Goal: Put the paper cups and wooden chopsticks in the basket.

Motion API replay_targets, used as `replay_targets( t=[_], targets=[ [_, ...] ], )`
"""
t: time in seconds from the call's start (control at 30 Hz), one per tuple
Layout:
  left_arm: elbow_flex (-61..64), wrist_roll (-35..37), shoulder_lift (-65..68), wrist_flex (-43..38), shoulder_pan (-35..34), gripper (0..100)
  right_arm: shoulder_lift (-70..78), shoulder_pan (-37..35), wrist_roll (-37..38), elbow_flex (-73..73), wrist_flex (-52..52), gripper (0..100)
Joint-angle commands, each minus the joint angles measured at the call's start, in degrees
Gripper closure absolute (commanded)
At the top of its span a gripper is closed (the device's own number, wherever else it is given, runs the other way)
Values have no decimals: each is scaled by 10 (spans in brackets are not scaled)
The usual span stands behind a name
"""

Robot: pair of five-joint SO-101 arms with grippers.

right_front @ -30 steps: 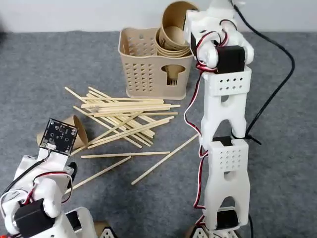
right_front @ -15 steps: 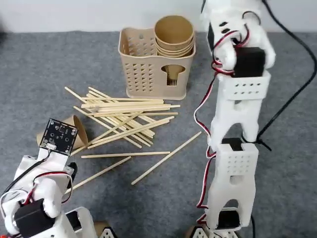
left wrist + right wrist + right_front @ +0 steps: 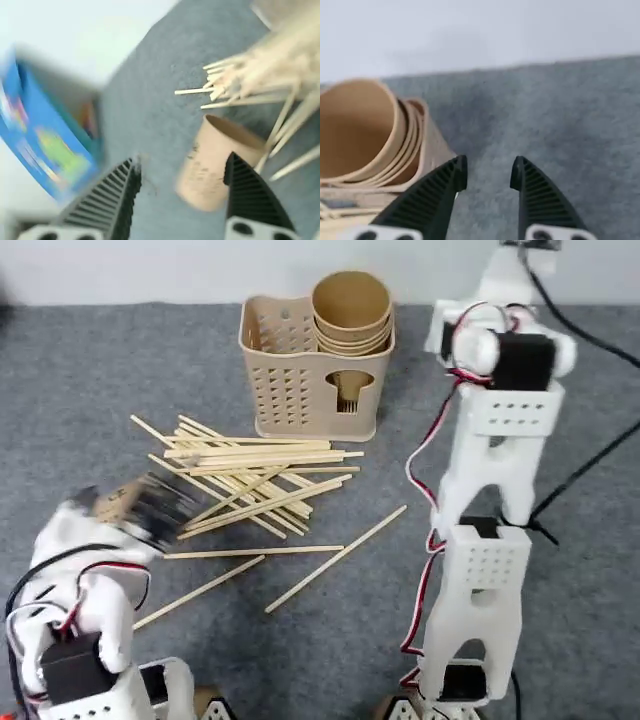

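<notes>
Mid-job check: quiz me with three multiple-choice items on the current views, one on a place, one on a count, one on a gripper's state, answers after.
1. Where is the stack of paper cups? A) on a shelf B) in the basket C) in a person's hand
2. How many cups lie outside the basket on the carpet? A) none B) three C) one
3. The right gripper is: A) open and empty B) shut on a cup C) shut on the basket's rim
Answers: 1 B, the stack stands inside the basket. 2 C, one loose cup lies on its side by the chopsticks. 3 A, its fingers stand apart over bare carpet.
</notes>
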Motion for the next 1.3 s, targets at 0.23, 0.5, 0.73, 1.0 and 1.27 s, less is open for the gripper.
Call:
replay_targets(
  t=[0.23,0.5,0.73,1.0,1.27],
  targets=[
    [172,-339,-1,-273,37,743,-7,17,-11,-25,22,830],
    [278,-346,-1,-458,61,803,-19,66,-64,-25,23,830],
    [262,-292,-1,-465,67,888,-15,51,-75,-25,23,830],
    [192,-152,47,-464,59,943,18,26,-76,-24,23,830],
    [-64,44,336,-431,-14,985,58,26,-76,-24,23,830]
  ],
)
